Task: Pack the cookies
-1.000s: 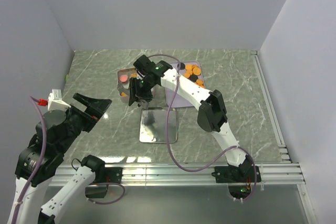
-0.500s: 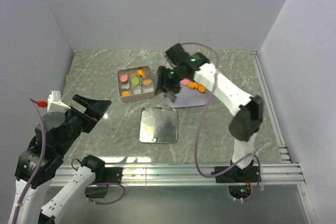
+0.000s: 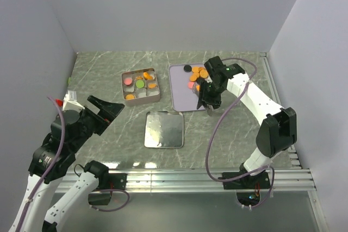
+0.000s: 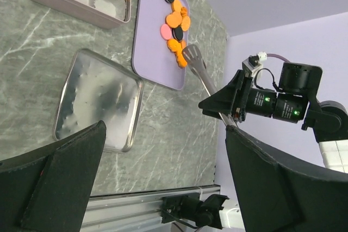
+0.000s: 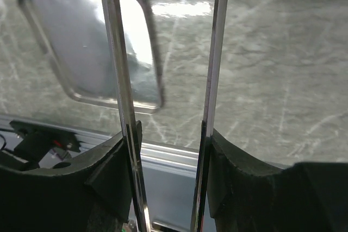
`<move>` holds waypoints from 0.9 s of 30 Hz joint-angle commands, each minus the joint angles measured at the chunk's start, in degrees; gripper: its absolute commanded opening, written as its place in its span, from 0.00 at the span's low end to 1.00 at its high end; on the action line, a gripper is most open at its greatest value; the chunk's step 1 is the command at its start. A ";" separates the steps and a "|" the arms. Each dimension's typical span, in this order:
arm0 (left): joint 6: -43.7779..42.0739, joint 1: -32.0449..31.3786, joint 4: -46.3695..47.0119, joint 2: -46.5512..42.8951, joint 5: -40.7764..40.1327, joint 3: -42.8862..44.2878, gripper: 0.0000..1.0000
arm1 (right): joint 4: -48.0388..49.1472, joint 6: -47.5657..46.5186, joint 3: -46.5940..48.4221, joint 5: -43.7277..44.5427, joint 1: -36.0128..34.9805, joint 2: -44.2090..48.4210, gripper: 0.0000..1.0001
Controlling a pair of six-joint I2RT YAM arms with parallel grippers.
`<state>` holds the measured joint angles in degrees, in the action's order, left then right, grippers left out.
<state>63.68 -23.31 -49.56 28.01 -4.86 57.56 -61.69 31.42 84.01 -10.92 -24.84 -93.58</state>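
Observation:
The cookies (image 3: 197, 75) are small round discs, mostly orange with a pink and two black ones, piled at the far end of the lavender tray (image 3: 182, 93). They also show in the left wrist view (image 4: 175, 25). More cookies (image 3: 140, 83) lie in paper cups in the open square tin (image 3: 123, 86). My right gripper (image 3: 209, 95) is shut on metal tongs (image 4: 198, 69), whose tip is at the near edge of the pile. In the right wrist view the tong arms (image 5: 117, 80) stand apart between my fingers, with nothing between them. My left gripper (image 3: 106, 110) is open and empty, left of the lid.
A square silver lid (image 3: 163, 129) lies inner side up on the green marble table, in front of the tin and tray. It also shows in the left wrist view (image 4: 98, 99) and the right wrist view (image 5: 89, 42). Walls close in the left, back and right sides.
My right arm has swung right with the tongs, from over the tin to the cookie pile on the tray. My left arm has shifted slightly to the right.

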 commanded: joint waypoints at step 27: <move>-2.77 0.11 0.87 0.91 -3.83 2.99 0.99 | -1.86 -4.00 11.97 -1.91 7.09 -18.12 0.54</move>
<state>62.85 -23.31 -48.49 28.40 -6.79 57.78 -63.86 28.03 93.54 -13.17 -18.39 -110.54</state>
